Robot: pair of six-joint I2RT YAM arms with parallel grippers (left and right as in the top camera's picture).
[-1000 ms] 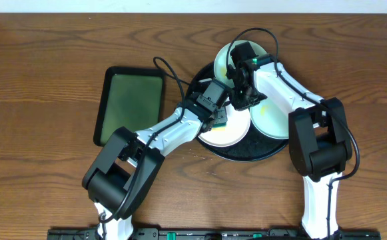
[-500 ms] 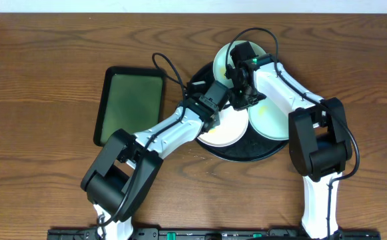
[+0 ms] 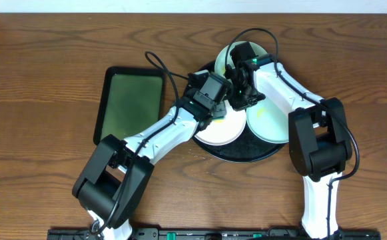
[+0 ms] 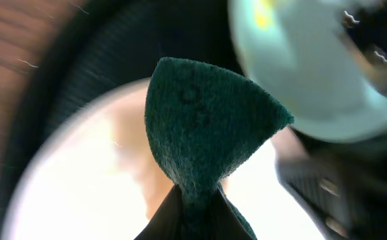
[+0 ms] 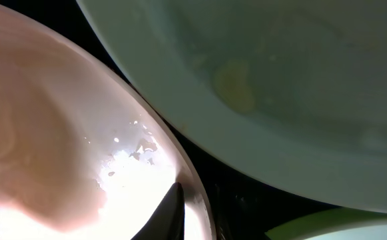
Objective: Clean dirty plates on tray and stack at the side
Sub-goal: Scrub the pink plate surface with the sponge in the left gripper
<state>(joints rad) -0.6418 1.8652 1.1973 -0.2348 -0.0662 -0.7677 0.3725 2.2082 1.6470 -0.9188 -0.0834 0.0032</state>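
Observation:
The black round tray holds three plates: a white plate at the front left, a mint plate at the right and a mint plate at the back. My left gripper is shut on a dark green sponge and holds it over the far part of the white plate. My right gripper is slightly open at the white plate's rim, with one finger inside the rim. A yellowish smear shows on the mint plate beyond it.
A dark-green rectangular tray lies left of the round tray on the wooden table. The two arms cross closely over the round tray's middle. The tray's black surface shows between the plates.
My left gripper has lifted the sponge higher above the white plate. The right arm has not moved, but the white plate and the right mint plate have shifted slightly left.

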